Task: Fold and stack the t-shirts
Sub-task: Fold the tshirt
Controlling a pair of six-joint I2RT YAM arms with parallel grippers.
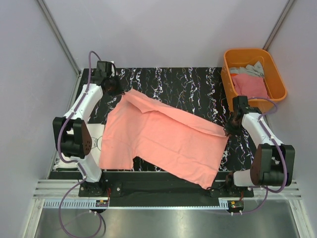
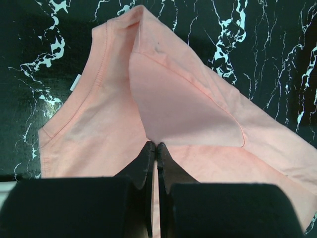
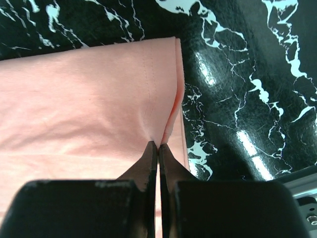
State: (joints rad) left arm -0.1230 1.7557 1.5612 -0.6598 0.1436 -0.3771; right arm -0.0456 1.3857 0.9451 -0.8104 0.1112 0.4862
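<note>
Salmon-pink t-shirt [image 1: 163, 141], one, left claw [image 2: 156, 148] and right claw [image 3: 157, 146] pinching it, two tees [image 1: 250, 85] in tub [image 1: 227, 68]

I'm finding no legible writing; the white tag [image 2: 74, 83] on the salmon t-shirt [image 2: 114, 124], ahead-left of my left gripper [image 2: 155, 145], is showing nothing readable.

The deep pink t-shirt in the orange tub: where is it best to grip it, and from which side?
Pinch the exposed middle of the deep pink t-shirt, coming straight down from above. The walls of the orange tub close off every side, and the grey t-shirt seems to lie over its far end.
</note>
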